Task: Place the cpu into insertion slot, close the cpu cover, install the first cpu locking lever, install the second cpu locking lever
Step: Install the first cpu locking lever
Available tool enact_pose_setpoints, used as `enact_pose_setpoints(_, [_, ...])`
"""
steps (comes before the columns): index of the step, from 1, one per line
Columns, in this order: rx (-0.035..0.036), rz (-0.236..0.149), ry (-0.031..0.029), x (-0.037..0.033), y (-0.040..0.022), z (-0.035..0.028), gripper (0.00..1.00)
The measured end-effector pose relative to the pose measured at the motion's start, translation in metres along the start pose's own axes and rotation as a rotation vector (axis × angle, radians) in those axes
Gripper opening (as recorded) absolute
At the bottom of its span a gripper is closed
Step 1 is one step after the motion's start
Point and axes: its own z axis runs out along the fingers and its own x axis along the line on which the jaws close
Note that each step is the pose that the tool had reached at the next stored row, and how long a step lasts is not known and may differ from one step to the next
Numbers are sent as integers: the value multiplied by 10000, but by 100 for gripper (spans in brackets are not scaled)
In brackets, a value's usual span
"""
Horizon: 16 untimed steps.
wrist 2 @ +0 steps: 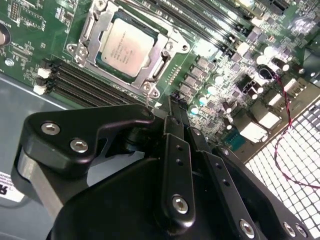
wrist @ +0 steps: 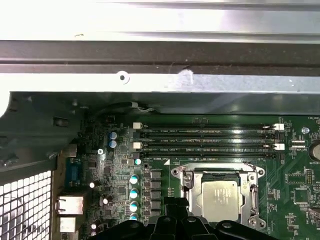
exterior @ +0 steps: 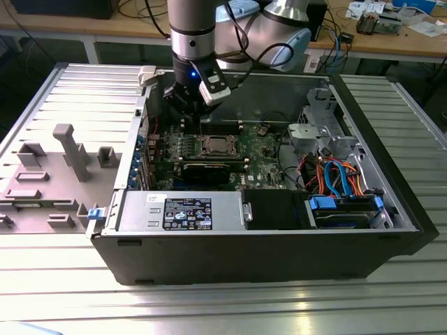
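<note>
Ribbed aluminium worktop (exterior: 209, 307) carries an open black computer case (exterior: 265, 255) in the exterior view. A silver power supply (exterior: 181, 209) sits along the case's nearest wall. Beyond it lies the green motherboard (exterior: 262, 157).

On the board, the cpu (exterior: 213, 145) rests in the insertion slot (wrist 2: 76, 50), its dull grey top facing up. In both wrist views the cpu cover (wrist 2: 165, 47) lies flat around the cpu (wrist 2: 127, 42), whose top shows through the square window. I cannot tell whether the levers are latched.

Just past the socket run the long black memory slots (wrist: 205, 140). Above them hangs the gripper (wrist 2: 176, 102) on the 1 arm (exterior: 192, 28). Its black jaws are drawn together with nothing between them, clear of the cover and apart from the board. Further back stands the case's grey metal wall (wrist: 225, 82).
</note>
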Motion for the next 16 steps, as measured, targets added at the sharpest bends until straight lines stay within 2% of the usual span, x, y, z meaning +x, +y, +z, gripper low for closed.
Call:
enact_pose_setpoints(1, [-14, -2, -42, 10, 0, 0, 11])
enact_pose_setpoints(2, [-13, -6, -126, 19, 3, -1, 11])
enact_pose_setpoints(5, [-14, -2, -261, 29, 15, 0, 11])
enact_pose_setpoints(6, [-13, 0, -278, 41, 17, 0, 11])
enact_pose_setpoints(9, [-10, 29, -279, 57, 34, 1, 11])
enact_pose_setpoints(16, [-11, 31, -288, 77, 131, 5, 11])
